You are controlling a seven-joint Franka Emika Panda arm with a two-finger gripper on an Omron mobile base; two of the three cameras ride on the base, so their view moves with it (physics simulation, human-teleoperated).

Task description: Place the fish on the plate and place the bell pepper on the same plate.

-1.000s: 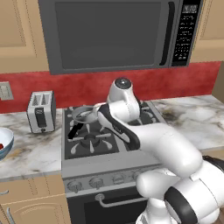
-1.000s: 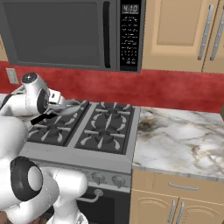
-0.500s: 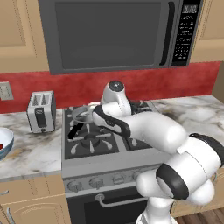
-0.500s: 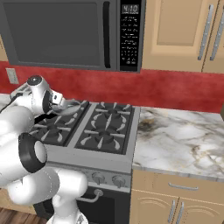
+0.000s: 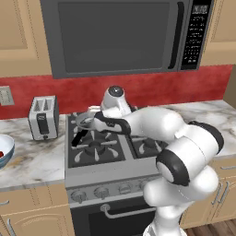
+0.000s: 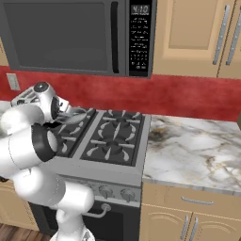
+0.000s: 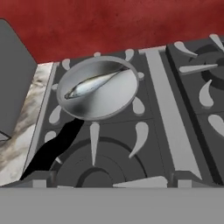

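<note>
Jaws: while the fingertips show just above the grey band in the hand view, the gripper (image 5: 94,120) stands spread wide with nothing between its fingers, hanging above the stove's back-left burner.
Fish: the fish (image 7: 92,83) lies slantwise inside the frying pan (image 7: 124,98), head toward the pan's left rim, tail at the upper right rim.
Pan: on the stove (image 5: 115,159), back-left burner, near the red backsplash (image 7: 109,24); its black handle (image 7: 54,146) runs toward the stove's front-left corner.
Open room: bare grates to the right of the pan; the front-left burner is crossed by the handle alone.
Left edge: a toaster (image 5: 43,118) stands on the marble counter (image 5: 32,161) just beside the stove's left edge.
Bowl: a blue-tinted bowl (image 5: 4,154), cut off by the left base view's edge, shows something red inside; too small to name.
Hidden: in the right base view the arm covers the pan's handle.
</note>
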